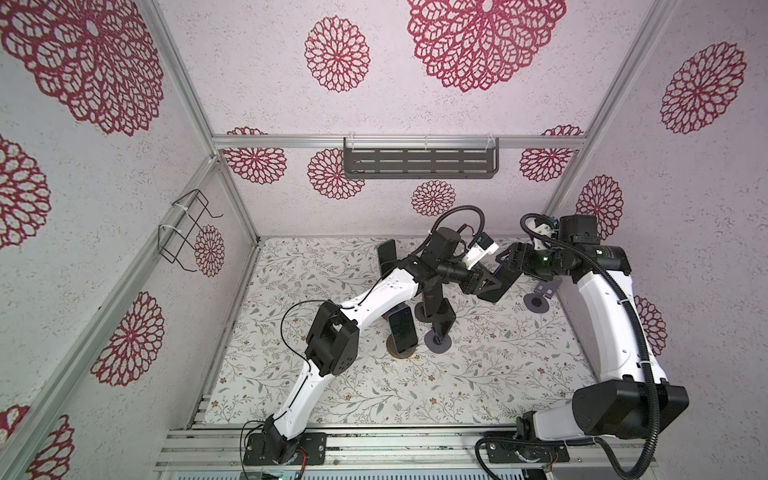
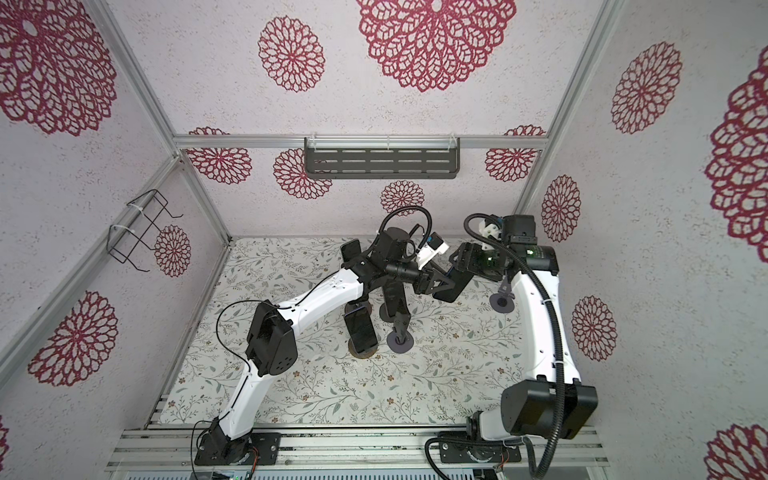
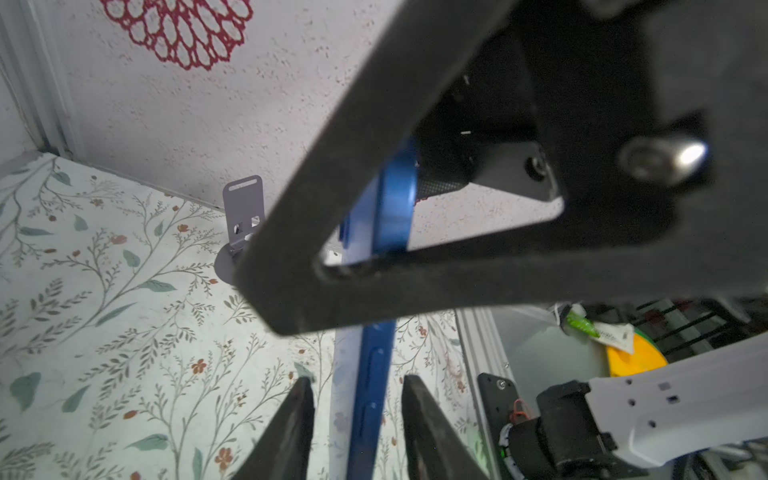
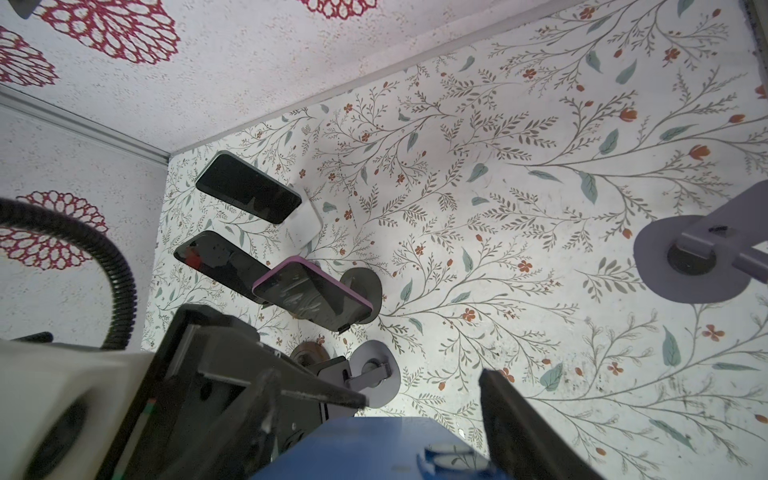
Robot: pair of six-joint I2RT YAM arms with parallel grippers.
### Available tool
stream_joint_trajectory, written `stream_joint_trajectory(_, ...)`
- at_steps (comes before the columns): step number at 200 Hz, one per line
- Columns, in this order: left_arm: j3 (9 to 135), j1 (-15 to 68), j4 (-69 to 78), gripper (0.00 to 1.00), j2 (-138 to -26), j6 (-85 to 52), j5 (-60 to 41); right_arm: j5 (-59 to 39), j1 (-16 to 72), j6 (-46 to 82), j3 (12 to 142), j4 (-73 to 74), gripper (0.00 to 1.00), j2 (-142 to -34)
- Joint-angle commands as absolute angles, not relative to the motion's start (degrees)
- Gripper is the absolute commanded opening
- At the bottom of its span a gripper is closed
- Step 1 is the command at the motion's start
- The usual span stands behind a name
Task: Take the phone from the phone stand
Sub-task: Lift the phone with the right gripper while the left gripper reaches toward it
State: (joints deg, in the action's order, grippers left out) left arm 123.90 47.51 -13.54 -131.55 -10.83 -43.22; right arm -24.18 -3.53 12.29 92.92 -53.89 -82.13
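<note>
Reaching inward, right gripper (image 4: 424,386) and left gripper (image 3: 357,380) meet nose to nose, raised beside the stand (image 3: 243,208). Right clamps the phone (image 3: 397,208) across its width; left straddles its thin edge, slim gaps showing, not clenched. Phone hangs clear of the stand.

On the counter (image 1: 498,374), the centre phone (image 1: 402,330) rests on its stand (image 1: 404,354), with a second stand (image 1: 438,343) just to its right. A third stand (image 1: 536,301) sits near the right wall. Above the counter between them, the held phone (image 3: 370,395) lies between the fingers of the left claw (image 3: 357,380) and within the right claw (image 4: 419,390).
</note>
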Motion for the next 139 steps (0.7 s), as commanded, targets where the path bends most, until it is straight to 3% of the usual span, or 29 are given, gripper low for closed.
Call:
stream_joint_trajectory(1, 125.2, 47.9, -12.6, 0.26, -132.4, -10.2, -43.5, -27.7, -3.2, 13.8, 93.3, -50.7, 0.1, -79.5)
stream_joint_trajectory(32, 125.1, 48.0, -10.8, 0.05, -132.1, -12.1, -43.4, -28.3, -3.2, 13.1, 93.5, -50.9, 0.1, -79.8)
stream_joint_trajectory(53, 124.6, 47.9, -8.9, 0.0, -131.5, -13.7, -43.9, -28.9, -3.3, 12.9, 94.0, -50.9, 0.15, -79.8)
stream_joint_trajectory(62, 124.5, 47.9, -8.2, 0.0, -131.1, -14.1, -44.4, -29.2, -3.3, 12.5, 94.5, -51.2, 0.24, -79.9)
stream_joint_trajectory(81, 124.4, 47.8, -7.7, 0.0, -130.1, -14.9, -44.9, -29.2, -4.0, 11.2, 96.2, -52.6, 0.68, -80.3)
stream_joint_trajectory(92, 124.0, 47.6, -7.3, 0.0, -129.3, -15.8, -45.0, -29.5, -5.4, 10.9, 96.9, -52.7, 0.86, -80.1)
stream_joint_trajectory(107, 123.2, 46.9, -6.9, 0.0, -127.6, -17.2, -45.4, -31.6, -7.9, 11.2, 97.0, -51.4, 0.92, -79.6)
stream_joint_trajectory(139, 121.3, 43.8, -11.7, 0.0, -122.3, -17.4, -46.3, -38.7, -9.3, 16.1, 91.2, -39.7, 0.93, -77.2)
